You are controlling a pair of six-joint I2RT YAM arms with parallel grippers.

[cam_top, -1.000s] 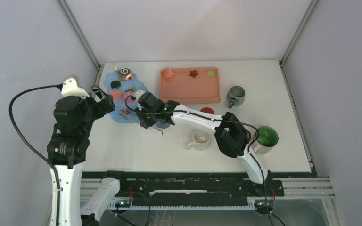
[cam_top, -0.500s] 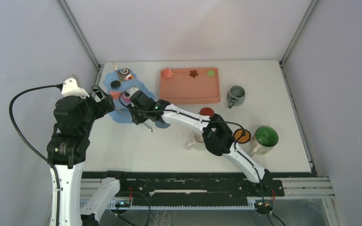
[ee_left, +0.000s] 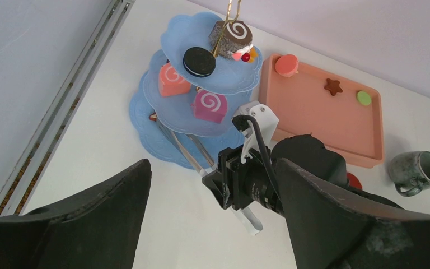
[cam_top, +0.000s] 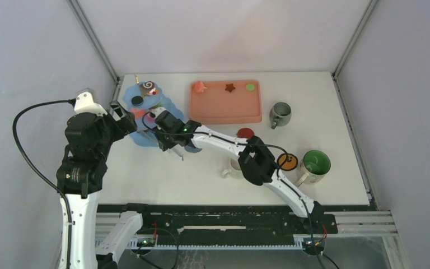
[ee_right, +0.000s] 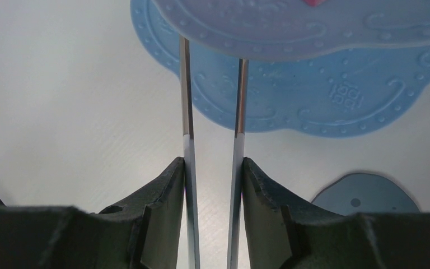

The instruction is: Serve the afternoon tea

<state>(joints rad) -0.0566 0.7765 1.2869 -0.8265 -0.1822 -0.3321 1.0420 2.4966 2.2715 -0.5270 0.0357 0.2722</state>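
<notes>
- Gripping tongs (ee_right: 186,112) between right fingers (ee_right: 159,216), blades slightly apart, long axis pointing far toward tower (ee_right: 325,95) at desk's (cam_top: 162,179) far left.
- Reaching tips under overhanging tier (ee_right: 291,22).
- Hovering left fingers (ee_left: 95,213) wide, empty, farther off than right.

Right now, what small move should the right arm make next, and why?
Probably draw the right gripper straight back: its tongs reach under a tier of the blue tower, tips hidden, and pastries wait on the pink tray.
</notes>
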